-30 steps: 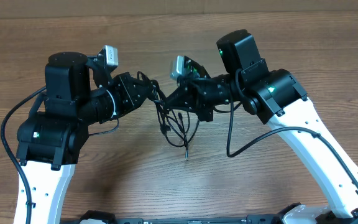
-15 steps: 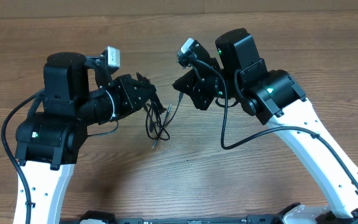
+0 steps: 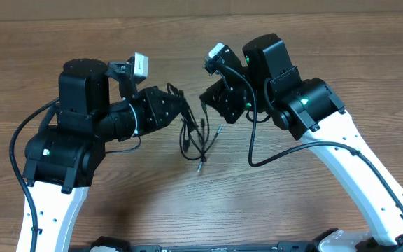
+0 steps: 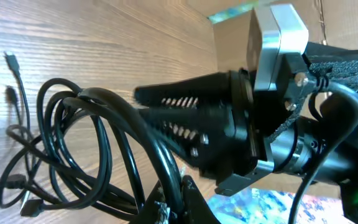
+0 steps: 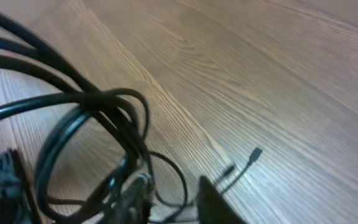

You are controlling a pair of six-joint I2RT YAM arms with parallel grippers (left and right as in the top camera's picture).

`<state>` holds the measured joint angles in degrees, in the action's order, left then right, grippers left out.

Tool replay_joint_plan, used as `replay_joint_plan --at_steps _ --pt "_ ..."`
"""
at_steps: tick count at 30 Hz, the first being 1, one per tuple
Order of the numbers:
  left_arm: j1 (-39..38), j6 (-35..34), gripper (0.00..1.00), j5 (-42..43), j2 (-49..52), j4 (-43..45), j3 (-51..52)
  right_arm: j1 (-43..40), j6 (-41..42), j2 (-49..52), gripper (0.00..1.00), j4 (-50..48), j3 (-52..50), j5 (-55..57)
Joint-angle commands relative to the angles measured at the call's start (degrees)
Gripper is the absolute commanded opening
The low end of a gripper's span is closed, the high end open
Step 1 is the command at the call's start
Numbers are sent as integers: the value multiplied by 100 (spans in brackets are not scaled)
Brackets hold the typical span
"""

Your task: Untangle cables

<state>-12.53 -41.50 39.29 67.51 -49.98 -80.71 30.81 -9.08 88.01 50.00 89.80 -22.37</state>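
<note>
The cables (image 3: 193,140) are thin black cords wound in loops, hanging from my left gripper (image 3: 185,115) above the table. In the left wrist view the left gripper (image 4: 179,202) is shut on one thick strand of the cables (image 4: 92,143). My right gripper (image 3: 205,105) hovers just right of the bundle, tilted down towards it. In the right wrist view the right gripper (image 5: 173,202) has its jaws apart, and the cable loops (image 5: 104,106) hang in front of and beside its left finger. Two small plug ends (image 5: 254,152) hang above the wood.
A wooden table (image 3: 313,210) lies under both arms. One loose plug end (image 3: 219,128) hangs right of the bundle and another (image 3: 200,166) below it. Thicker black arm cables (image 3: 254,150) hang from the right arm, and another (image 3: 19,140) runs beside the left arm.
My left gripper has carried the bundle right, towards the right gripper. The right gripper pulled back from the bundle and its jaws have parted.
</note>
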Motion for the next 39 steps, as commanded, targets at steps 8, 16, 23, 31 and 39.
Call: replay_joint_plan --at_steps 8,16,23,31,39 --pt "-13 839 4 -389 -120 55 -79 -98 334 -140 100 151 142 177" --pt "-15 1471 4 -273 -120 153 -79 -98 437 -142 100 -192 142 -1082" --pt "-28 1471 4 723 -120 774 -79 -92 1335 -131 100 -629 140 -1547" --pt "-28 1405 4 914 -120 916 -79 -94 2168 -125 100 -844 140 -1521" --pt "-26 1408 4 1161 -120 990 -79 -94 2927 -120 100 -793 133 -389"
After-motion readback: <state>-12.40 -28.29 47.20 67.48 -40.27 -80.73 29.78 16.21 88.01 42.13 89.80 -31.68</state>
